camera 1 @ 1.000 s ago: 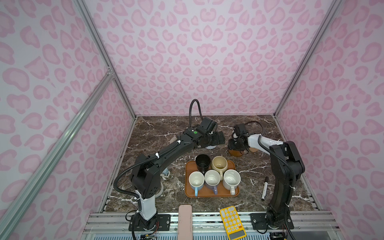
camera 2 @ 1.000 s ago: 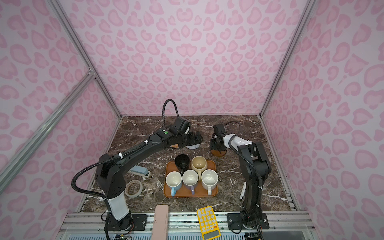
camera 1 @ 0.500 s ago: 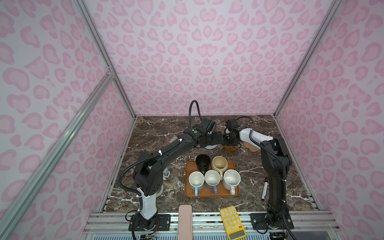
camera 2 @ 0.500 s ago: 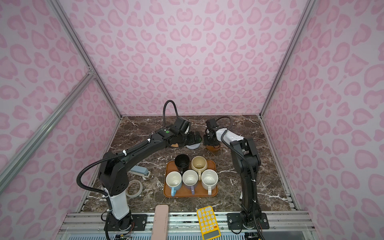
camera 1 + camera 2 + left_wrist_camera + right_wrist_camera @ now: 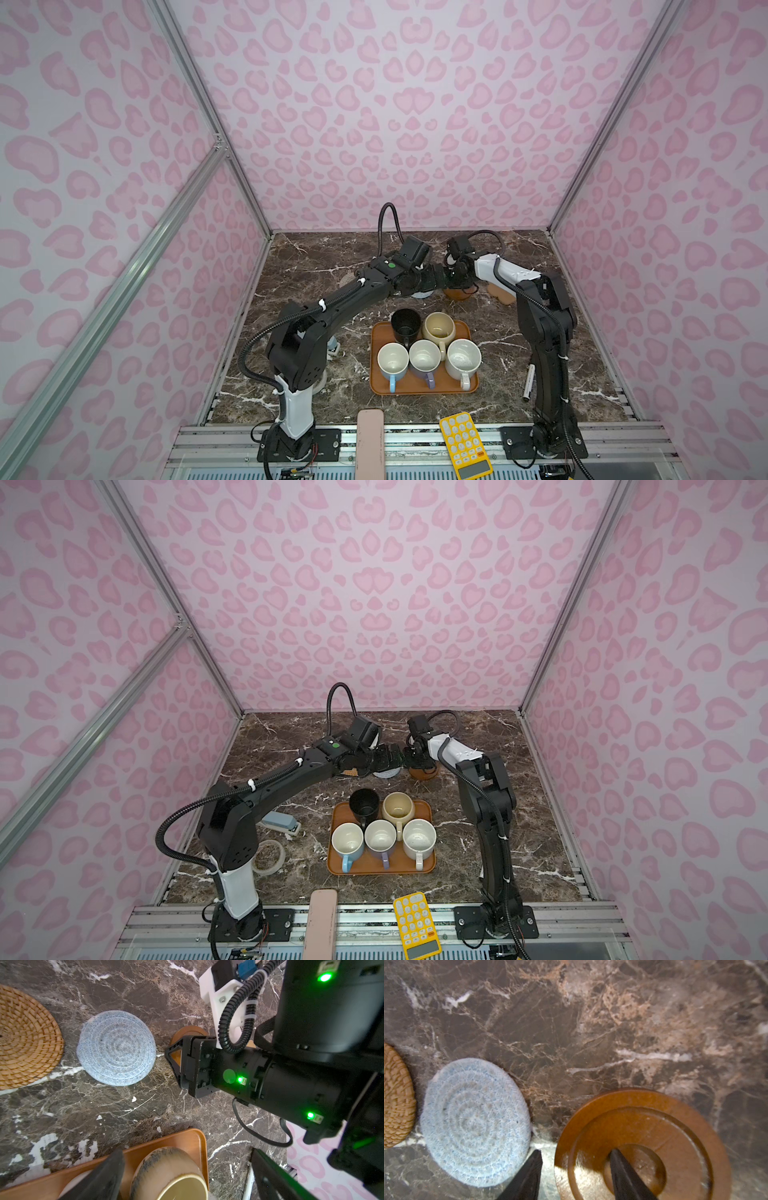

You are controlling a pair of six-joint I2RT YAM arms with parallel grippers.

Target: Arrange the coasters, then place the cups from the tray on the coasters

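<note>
A dark brown marble tabletop (image 5: 316,257) veined in white floors a booth whose walls (image 5: 395,124) carry pink heart-like blotches between aluminium posts (image 5: 208,120). Since a second ago the right arm has swung inward, and the glossy brown saucer-like disc (image 5: 654,1126) has come leftward with it. It now lies just beside the light blue crocheted round mat (image 5: 475,1122), not touching it. The disc shows a raised rim, a stepped ring and a round central hollow. The right gripper (image 5: 576,1150) straddles that rim, one finger outside it between mat and disc, the other in the hollow; whether it pinches cannot be told. The left gripper (image 5: 187,1151) is spread wide, holding nothing, about where it was. A tan rattan round mat (image 5: 25,1039) lies on the blue mat's far side, and a tan paw-shaped coaster (image 5: 500,293) lies right of the disc. Nearer the front, the orange-brown rounded-rectangular tray (image 5: 419,386) bears a black mug (image 5: 405,324), cream-yellow mug (image 5: 438,328), light blue mug (image 5: 392,361), lavender mug (image 5: 424,357) and speckled white mug (image 5: 462,357).
</note>
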